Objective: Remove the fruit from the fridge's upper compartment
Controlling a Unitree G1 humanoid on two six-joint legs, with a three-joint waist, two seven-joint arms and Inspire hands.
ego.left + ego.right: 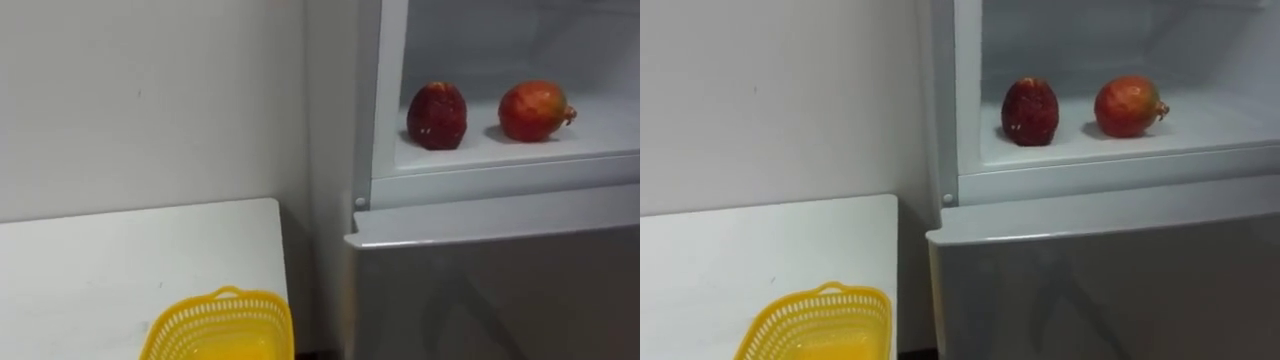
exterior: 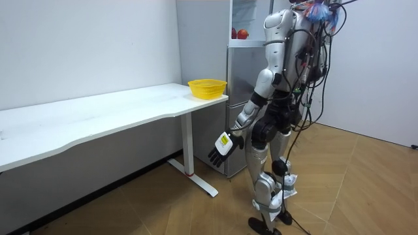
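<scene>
The upper fridge compartment (image 1: 520,152) stands open in front of me. Two red fruits rest on its white shelf: a dark red strawberry-like fruit (image 1: 436,116) on the left and a rounder pomegranate (image 1: 535,110) to its right, a little apart. In the room view they show as small red spots (image 2: 239,33) high in the fridge. I stand upright close before the fridge. My left hand (image 2: 222,145) hangs low at my side, well below the shelf, with relaxed fingers and nothing in it.
A yellow plastic basket (image 1: 220,325) sits at the corner of a long white table (image 1: 100,260) just left of the fridge. The closed lower fridge door (image 1: 500,290) juts out under the shelf. A white wall runs behind the table.
</scene>
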